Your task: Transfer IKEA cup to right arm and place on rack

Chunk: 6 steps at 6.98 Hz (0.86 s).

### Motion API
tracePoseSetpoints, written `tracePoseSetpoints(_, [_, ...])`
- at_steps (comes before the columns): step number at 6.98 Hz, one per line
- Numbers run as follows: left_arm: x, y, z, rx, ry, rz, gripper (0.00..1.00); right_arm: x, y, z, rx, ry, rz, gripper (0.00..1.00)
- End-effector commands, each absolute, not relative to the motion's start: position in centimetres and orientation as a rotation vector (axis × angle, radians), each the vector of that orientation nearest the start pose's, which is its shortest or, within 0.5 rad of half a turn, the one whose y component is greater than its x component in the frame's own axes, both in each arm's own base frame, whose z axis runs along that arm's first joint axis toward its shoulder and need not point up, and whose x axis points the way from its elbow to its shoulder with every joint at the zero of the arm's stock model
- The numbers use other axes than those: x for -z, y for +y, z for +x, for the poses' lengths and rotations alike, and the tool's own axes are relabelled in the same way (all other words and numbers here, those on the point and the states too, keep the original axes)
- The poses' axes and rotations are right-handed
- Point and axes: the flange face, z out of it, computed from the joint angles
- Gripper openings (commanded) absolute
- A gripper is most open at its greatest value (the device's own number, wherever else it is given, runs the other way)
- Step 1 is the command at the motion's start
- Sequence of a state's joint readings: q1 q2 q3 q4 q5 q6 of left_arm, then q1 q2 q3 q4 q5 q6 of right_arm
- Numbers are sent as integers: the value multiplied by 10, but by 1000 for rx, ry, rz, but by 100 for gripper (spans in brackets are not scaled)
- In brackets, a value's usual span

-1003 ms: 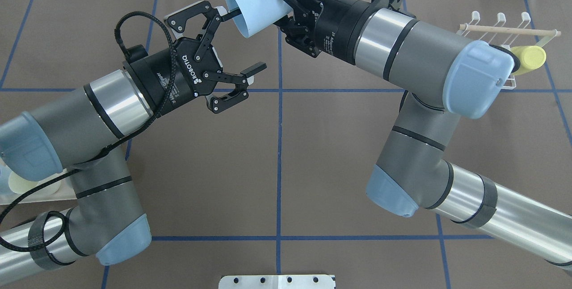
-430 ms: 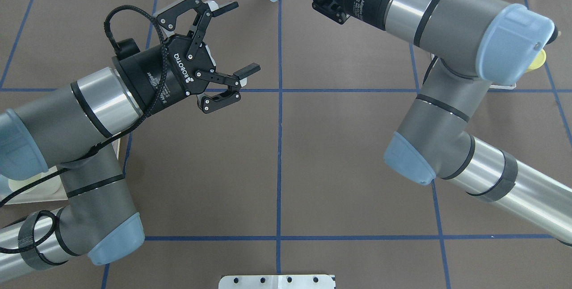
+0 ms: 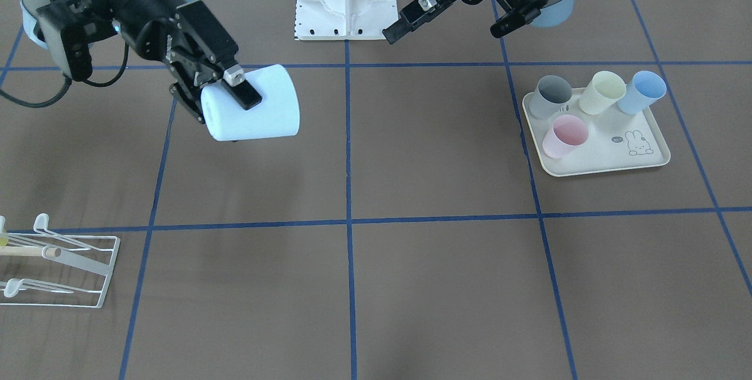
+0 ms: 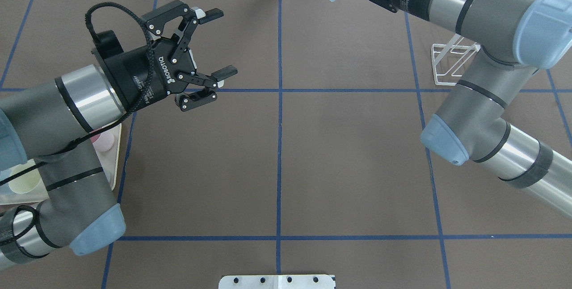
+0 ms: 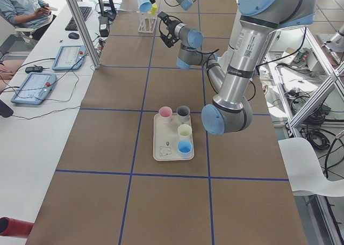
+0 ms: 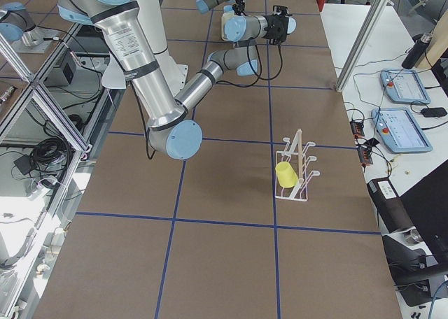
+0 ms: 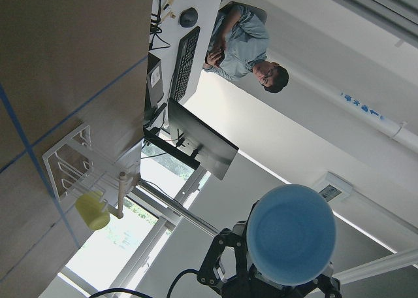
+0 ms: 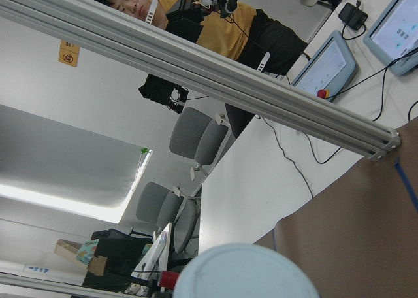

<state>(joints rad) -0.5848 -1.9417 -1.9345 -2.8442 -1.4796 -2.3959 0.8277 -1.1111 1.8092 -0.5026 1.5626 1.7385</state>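
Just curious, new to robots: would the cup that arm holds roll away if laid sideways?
Likely yes: the held cup is round and tapered, so it would probably roll in a curve. It looks thin-walled, so probably light.

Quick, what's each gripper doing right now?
Left gripper: open, holding nothing.
Right gripper: closed on the light blue cup.

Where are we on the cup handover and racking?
Done: the handover, since the light blue cup is clamped in the right claw, while the left claw is open, empty and apart from it. In hand: the right arm holds the cup in the air, away from the rack. Left: hanging it on the rack, where a yellow cup already sits.
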Motion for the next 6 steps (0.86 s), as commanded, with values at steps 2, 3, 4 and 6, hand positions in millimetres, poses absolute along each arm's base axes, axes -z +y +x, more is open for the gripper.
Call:
tracePoseSetpoints(2, [-223, -401, 289, 785, 1848, 57, 100, -286, -549, -244, -604, -1344, 828, 0])
tracePoseSetpoints(3, [-253, -399, 276, 735, 1767, 139, 100, -318, -572, -223, -599, -1235, 869, 0])
tracePoseSetpoints(4, [-275, -394, 263, 681, 1702, 205, 100, -347, -595, -197, -564, -1118, 913, 0])
tracePoseSetpoints(6, [-289, -392, 257, 663, 1665, 230, 100, -403, -634, -130, -401, -947, 920, 0])
